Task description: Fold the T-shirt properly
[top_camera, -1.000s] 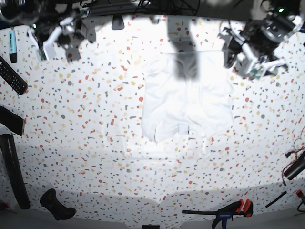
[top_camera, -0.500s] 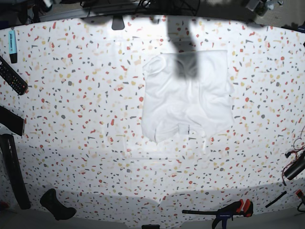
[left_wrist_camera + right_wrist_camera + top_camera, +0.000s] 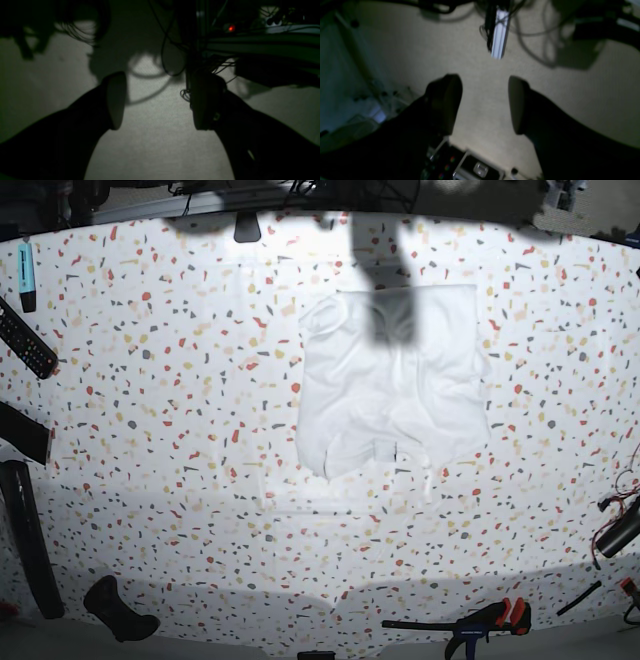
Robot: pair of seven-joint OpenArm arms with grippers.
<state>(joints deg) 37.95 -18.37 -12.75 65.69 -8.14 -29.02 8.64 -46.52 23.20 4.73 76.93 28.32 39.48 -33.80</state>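
White cotton lies folded into a compact, roughly square bundle on the speckled terrazzo bench (image 3: 150,430): the plain white short-sleeved T-shirt (image 3: 392,380) sits right of centre toward the far edge, with a dark shadow across its top. A second ago both arms flanked it at the far corners of the base view; now just the tip of one appears there, at the top right edge. Both wrist cameras look out over dim grey carpet and cables away from the bench. The left pincer (image 3: 158,103) hangs spread apart with nothing between its pads, and the right pincer (image 3: 485,105) is likewise parted and empty. With both arms withdrawn and the garment lying untouched, the fold appears finished, though its near edge looks uneven, with small flaps showing. A black remote control (image 3: 25,338) and a black-and-red bar clamp (image 3: 470,620) rest at the margins, well apart from the shirt.
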